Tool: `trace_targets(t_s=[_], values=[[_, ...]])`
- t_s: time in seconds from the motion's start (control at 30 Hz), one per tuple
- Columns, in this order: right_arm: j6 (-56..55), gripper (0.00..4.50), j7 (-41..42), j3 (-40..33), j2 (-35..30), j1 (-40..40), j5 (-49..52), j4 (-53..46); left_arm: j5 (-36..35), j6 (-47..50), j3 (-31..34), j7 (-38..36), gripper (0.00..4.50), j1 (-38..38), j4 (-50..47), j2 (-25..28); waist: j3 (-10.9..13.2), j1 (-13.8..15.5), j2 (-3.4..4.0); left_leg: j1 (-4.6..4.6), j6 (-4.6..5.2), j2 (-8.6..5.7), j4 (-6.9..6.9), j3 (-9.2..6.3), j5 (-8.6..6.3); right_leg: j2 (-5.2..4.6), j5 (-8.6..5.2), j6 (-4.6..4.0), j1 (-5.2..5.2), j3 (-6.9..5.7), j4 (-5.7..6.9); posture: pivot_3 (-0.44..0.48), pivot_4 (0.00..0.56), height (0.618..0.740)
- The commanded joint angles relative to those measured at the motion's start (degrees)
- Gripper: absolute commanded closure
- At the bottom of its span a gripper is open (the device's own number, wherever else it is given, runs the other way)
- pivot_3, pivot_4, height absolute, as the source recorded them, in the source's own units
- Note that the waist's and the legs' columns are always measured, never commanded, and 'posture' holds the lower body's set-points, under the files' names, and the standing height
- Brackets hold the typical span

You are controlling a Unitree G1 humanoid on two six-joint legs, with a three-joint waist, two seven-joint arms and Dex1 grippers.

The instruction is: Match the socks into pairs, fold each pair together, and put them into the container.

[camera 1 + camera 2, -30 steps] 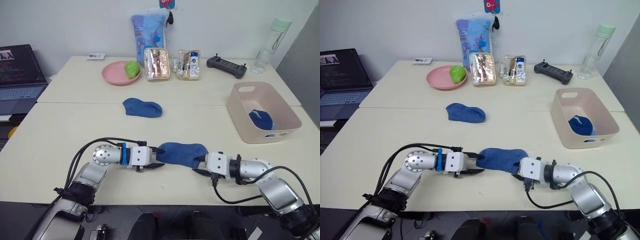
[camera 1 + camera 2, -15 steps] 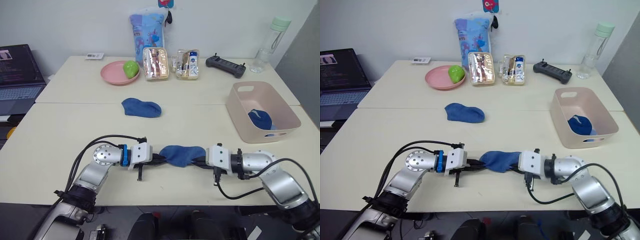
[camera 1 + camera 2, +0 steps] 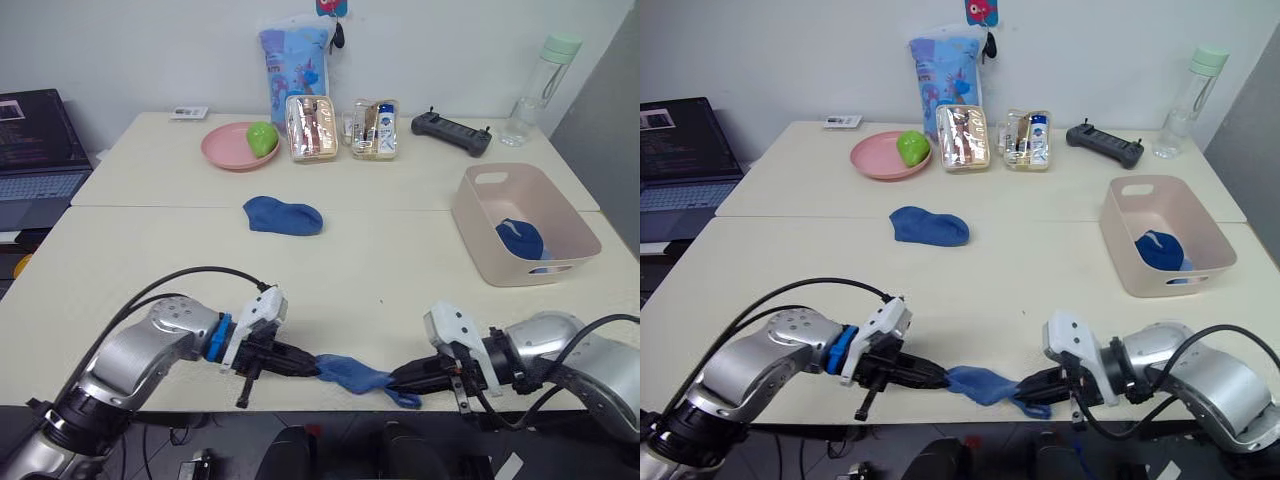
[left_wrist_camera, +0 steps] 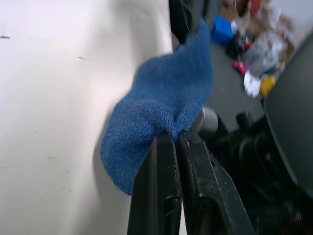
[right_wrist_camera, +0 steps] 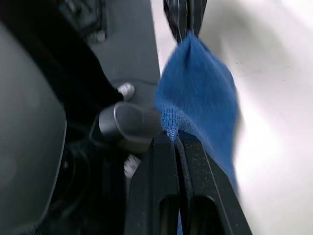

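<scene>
**A:** What is nearest the camera?

**B:** A blue sock (image 3: 357, 377) stretched along the near edge of the table (image 3: 200, 270), partly hanging past it. The left gripper (image 3: 312, 366) is pinched tight on one end and the right gripper (image 3: 397, 378) is pinched tight on the other. In each wrist view the two black fingers (image 4: 168, 196) press together with knit fabric squeezed between them.

**A:** And farther across the table?

**B:** Near the middle lies a second blue sock (image 3: 283, 216), flat and alone, well apart from both grippers. To the right stands the pale pink tub (image 3: 560, 222), with another blue sock (image 3: 520, 240) lying inside it.

**A:** What sits at the back?

**B:** A round pink plate (image 3: 235, 148) holding a green object (image 3: 262, 137), then two clear pouches (image 3: 312, 128) side by side, with a tall light-blue patterned bag (image 3: 295, 65) behind them. To the right are a black controller (image 3: 452, 132) and a clear bottle (image 3: 538, 88) with a pale green cap. A laptop (image 3: 38, 145) sits off the table's left side.
</scene>
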Motion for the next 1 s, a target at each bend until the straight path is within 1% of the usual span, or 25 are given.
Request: trace_targets(t_s=[0.03,0.17,0.23,0.4,0.5,0.6,0.73,0.83,0.93,1.0], values=[[-4.1,4.5,-0.4,1.5,-1.2,-2.0,-4.4,4.6,1.2,1.8,-1.1,1.9,4.48,-1.9,3.5,-2.0,0.0,0.0,0.0,-0.01,0.0,-0.01,0.0,0.01,0.0,0.0,0.0,0.0,-0.02,0.0,0.01,0.0,0.15,0.74],[-13.6,4.5,0.8,5.4,-2.1,-5.1,-13.1,12.6,3.1,1.7,-1.7,2.7,4.48,-5.2,7.7,-4.5,0.0,0.0,-0.01,0.0,0.0,0.0,0.0,0.0,0.0,0.02,0.0,-0.01,-0.04,-0.01,0.02,0.0,0.15,0.74],[-17.0,4.5,1.3,6.4,-1.6,-7.0,-15.7,16.2,3.6,1.7,-1.4,3.1,4.48,-6.8,9.5,-5.7,0.0,0.0,-0.01,-0.01,0.0,0.0,0.0,0.01,0.0,0.02,0.0,-0.01,-0.04,0.0,0.02,0.0,0.15,0.74],[-27.7,4.5,1.2,8.7,2.0,-14.2,-23.6,28.6,5.7,1.7,-0.5,5.5,4.48,-12.8,17.0,-9.8,0.0,0.0,-0.01,-0.02,-0.01,0.0,0.02,0.02,0.01,0.02,0.01,-0.02,-0.07,0.01,0.05,0.0,0.15,0.74],[-33.2,4.5,1.1,9.5,4.0,-16.8,-27.3,34.2,7.8,-1.9,0.2,7.6,4.48,-15.4,21.6,-12.8,0.0,0.0,-0.01,-0.04,-0.02,0.0,0.03,0.02,0.01,0.02,0.01,-0.02,-0.09,0.02,0.05,0.0,0.15,0.74],[-36.6,4.5,0.7,9.0,5.8,-17.7,-29.1,37.8,9.5,-3.9,0.3,8.3,3.75,-16.9,25.0,-14.2,0.0,0.0,-0.01,-0.08,-0.03,0.0,0.03,0.03,0.02,0.01,0.01,-0.02,-0.12,0.04,0.02,0.0,0.15,0.74],[-41.0,4.5,-1.2,6.8,7.0,-17.4,-30.9,40.8,10.8,-7.1,2.2,8.8,2.49,-18.4,29.1,-14.6,0.0,0.0,-0.01,-0.08,-0.04,0.0,0.04,0.03,0.02,0.01,0.02,-0.03,-0.13,0.05,0.04,0.0,0.15,0.74],[-41.5,3.78,-3.1,3.0,7.4,-16.5,-29.7,40.4,9.7,-8.5,5.9,9.7,1.58,-18.6,30.9,-14.4,0.0,0.0,-0.01,-0.08,-0.04,0.0,0.05,0.03,0.02,0.0,0.02,-0.03,-0.14,0.06,0.05,0.0,0.15,0.74],[-37.6,2.75,-5.2,-1.9,8.0,-15.6,-26.7,37.4,8.9,-8.4,8.6,9.2,0.6,-16.9,30.2,-13.5,0.0,0.0,-0.01,-0.08,-0.04,0.0,0.05,0.01,0.02,0.0,0.02,-0.03,-0.14,0.05,0.05,0.0,0.15,0.74],[-33.7,2.06,-4.7,-4.7,6.6,-12.7,-24.4,33.2,8.1,-7.6,10.3,9.4,0.0,-14.5,27.7,-13.0,0.0,0.0,-0.01,-0.08,-0.04,0.0,0.05,0.02,0.02,-0.01,0.02,-0.03,-0.14,0.05,0.05,0.0,0.15,0.74]])
